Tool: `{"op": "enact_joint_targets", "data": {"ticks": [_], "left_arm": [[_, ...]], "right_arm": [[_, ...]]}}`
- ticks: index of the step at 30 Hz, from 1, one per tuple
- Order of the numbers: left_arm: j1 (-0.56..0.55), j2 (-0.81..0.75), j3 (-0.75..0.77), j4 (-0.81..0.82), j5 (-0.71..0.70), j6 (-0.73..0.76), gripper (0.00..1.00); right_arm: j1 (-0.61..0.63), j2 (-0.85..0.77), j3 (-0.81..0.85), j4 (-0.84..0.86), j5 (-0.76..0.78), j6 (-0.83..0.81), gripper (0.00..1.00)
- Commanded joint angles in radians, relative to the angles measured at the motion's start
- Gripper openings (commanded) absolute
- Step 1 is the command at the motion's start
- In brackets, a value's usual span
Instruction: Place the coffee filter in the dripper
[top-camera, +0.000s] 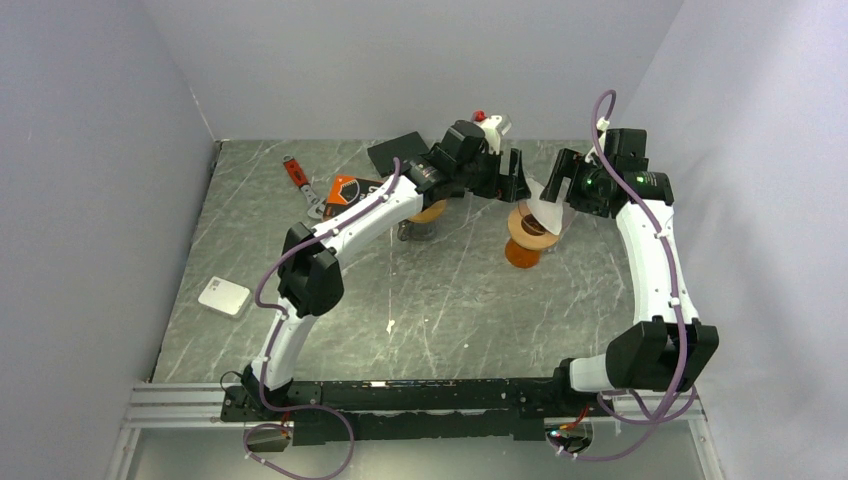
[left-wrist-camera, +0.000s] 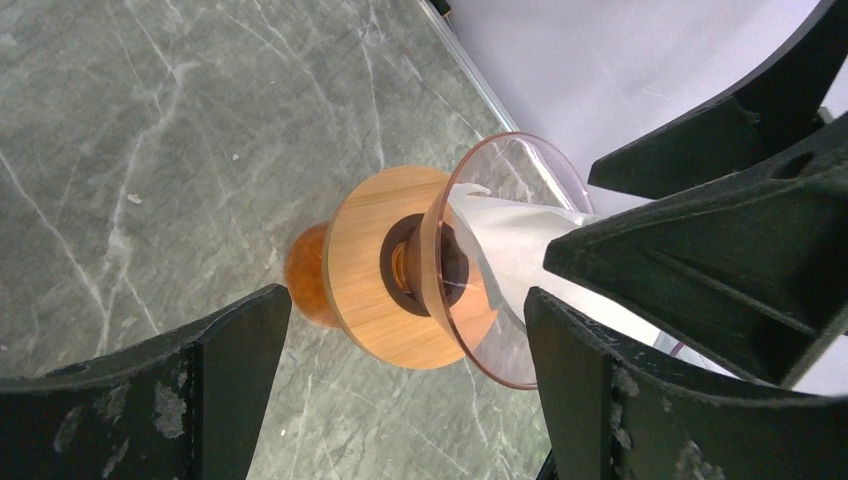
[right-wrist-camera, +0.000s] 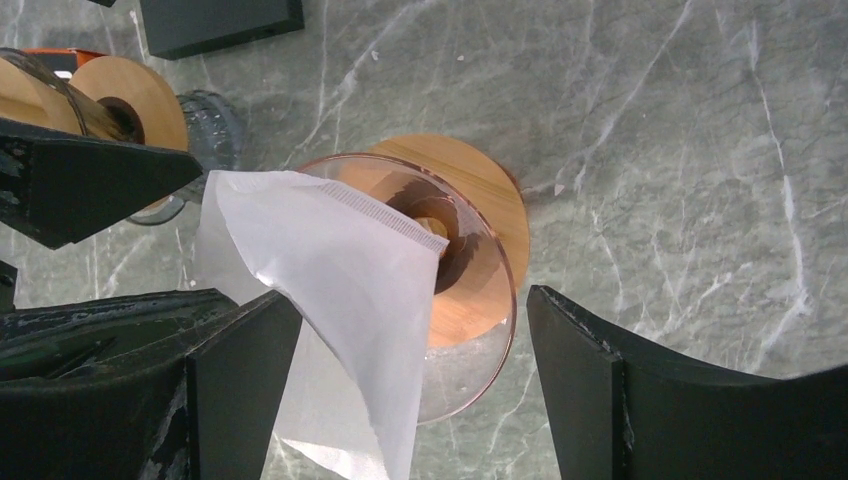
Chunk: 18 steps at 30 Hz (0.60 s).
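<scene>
The paper coffee filter (right-wrist-camera: 340, 290) is lying with one end inside the glass dripper (right-wrist-camera: 485, 300) and the rest draping out over the rim. It is looking thin, floppy and easily creased, so it is probably best pinched lightly by that free edge. Both arms are reaching over the dripper from opposite sides, the right gripper (right-wrist-camera: 412, 300) and left gripper (left-wrist-camera: 407, 295) each spread wide, grasping nothing.

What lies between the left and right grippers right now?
The coffee filter, leaning partly into the dripper, sits between the left gripper and right gripper; the top view shows it.
</scene>
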Motion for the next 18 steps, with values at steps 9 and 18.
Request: {"op": "enact_joint_targets", "data": {"ticks": [9, 18], "left_arm": [[-0.014, 0.048, 0.073, 0.002, 0.010, 0.018, 0.81], [-0.016, 0.059, 0.081, -0.001, 0.000, 0.021, 0.69]], "right_arm": [[-0.044, 0.031, -0.020, -0.003, -0.082, 0.023, 0.73], [-0.051, 0.056, -0.054, 0.008, -0.125, 0.034, 0.72]]}}
